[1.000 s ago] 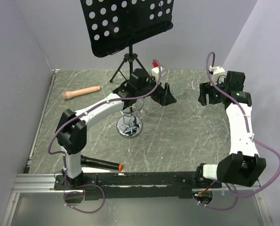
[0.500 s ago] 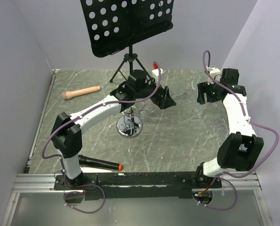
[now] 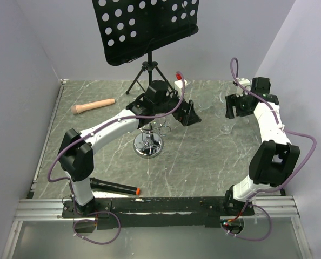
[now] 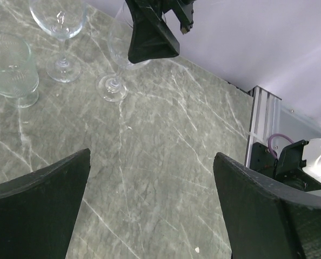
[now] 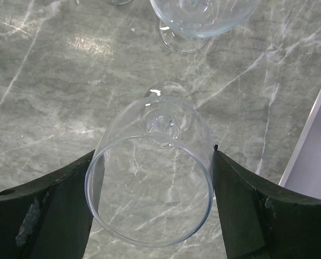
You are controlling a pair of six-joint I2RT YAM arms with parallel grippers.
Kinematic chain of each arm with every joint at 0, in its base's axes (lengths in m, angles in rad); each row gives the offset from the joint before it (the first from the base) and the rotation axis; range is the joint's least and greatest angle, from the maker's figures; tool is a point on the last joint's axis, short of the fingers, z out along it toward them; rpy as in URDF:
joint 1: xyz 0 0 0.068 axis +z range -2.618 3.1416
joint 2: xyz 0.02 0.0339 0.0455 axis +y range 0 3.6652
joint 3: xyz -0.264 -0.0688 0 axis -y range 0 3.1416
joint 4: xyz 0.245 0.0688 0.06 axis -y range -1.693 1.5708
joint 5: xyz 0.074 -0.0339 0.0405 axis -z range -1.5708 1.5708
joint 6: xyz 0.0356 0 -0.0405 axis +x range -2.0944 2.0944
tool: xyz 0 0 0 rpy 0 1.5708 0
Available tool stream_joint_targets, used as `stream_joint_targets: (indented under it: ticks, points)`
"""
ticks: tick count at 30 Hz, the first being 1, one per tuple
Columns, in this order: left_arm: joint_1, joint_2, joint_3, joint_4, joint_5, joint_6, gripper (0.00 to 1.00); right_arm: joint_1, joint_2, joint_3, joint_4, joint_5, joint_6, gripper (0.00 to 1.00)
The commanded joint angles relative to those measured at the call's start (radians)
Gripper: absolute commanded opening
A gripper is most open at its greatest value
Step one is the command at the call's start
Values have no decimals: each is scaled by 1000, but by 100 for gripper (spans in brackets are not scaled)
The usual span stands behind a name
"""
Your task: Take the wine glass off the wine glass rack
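Right gripper (image 5: 152, 152) is gripping the glass (image 5: 149, 183), off the rack (image 3: 149, 141).
Top: rack is standing mid-frame, right gripper at right, well apart. Left wrist: left gripper (image 4: 152, 156) is gaping wide. Right wrist: glass is filling centre, fingers (image 5: 52, 216) pressing its bowl.
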Motion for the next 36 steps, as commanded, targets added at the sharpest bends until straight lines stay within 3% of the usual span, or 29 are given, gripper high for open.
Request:
stream_joint_targets:
  ticks: [1, 10, 13, 29, 36]
  points:
    - [-3, -57, 2, -6, -14, 32, 100, -9, 24, 75, 38, 5, -7, 38]
    - [-3, -48, 31, -18, -14, 41, 100, -12, 81, 144, -17, 37, 42, 75]
    - [-3, -45, 40, -21, -16, 48, 100, -24, 75, 161, -37, 37, 58, 100]
    - [-3, -78, 106, -83, -28, 155, 100, -48, -109, 264, -143, 34, 86, 100]
    - [20, -167, 209, -314, -4, 374, 100, -45, -368, 72, 78, -182, 89, 100]
